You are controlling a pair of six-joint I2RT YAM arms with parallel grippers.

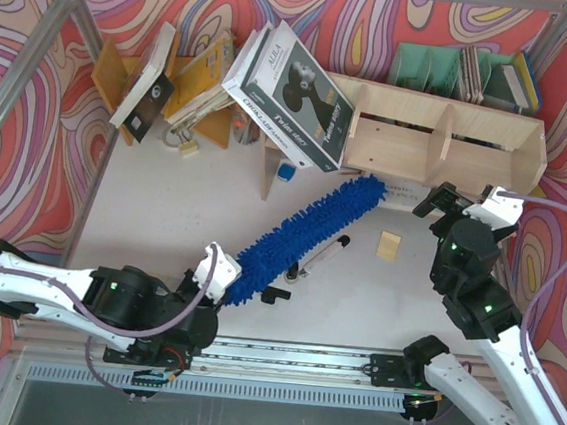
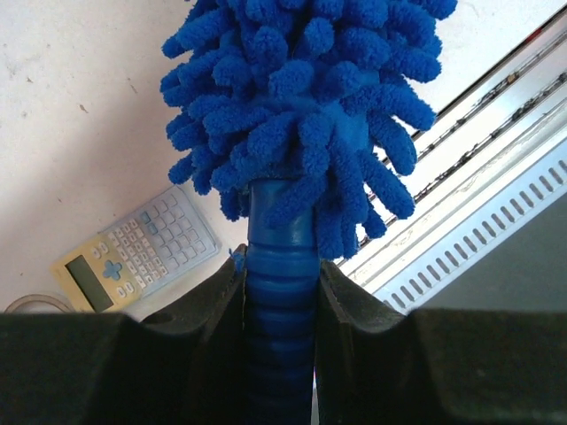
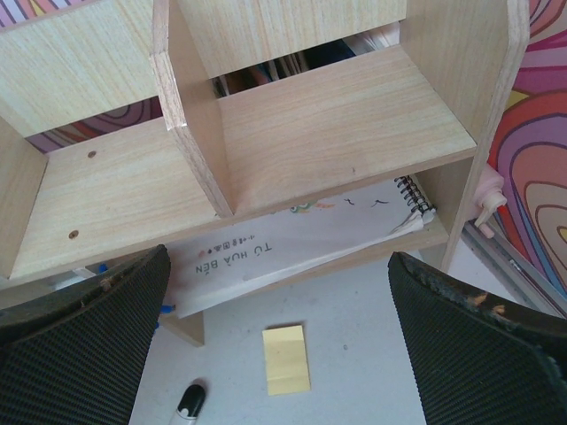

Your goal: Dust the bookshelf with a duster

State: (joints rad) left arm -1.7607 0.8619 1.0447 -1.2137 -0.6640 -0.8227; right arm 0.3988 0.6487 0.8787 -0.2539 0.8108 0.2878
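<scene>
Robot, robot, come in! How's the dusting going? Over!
Left hand shut on duster handle. Right hand open, empty, facing the bookshelf. Fluffy tip at shelf's left end. Big book leaning there, maybe in the way.

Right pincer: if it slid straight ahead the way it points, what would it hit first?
The right pincer would probably meet the front edge of the bookshelf first, or the spiral notebook beneath it; depth is unclear.

Lighting, picture quality: bright, even, diffuse.
Overhead view sharp; soft shadow under the bookshelf [image 1: 401,143] on the white bench [image 1: 162,221]. Left wrist view: bench glare far right, duster [image 2: 301,106] crisp. Wrist views: near pincer fingers [image 3: 80,345] dark, slightly soft.
</scene>
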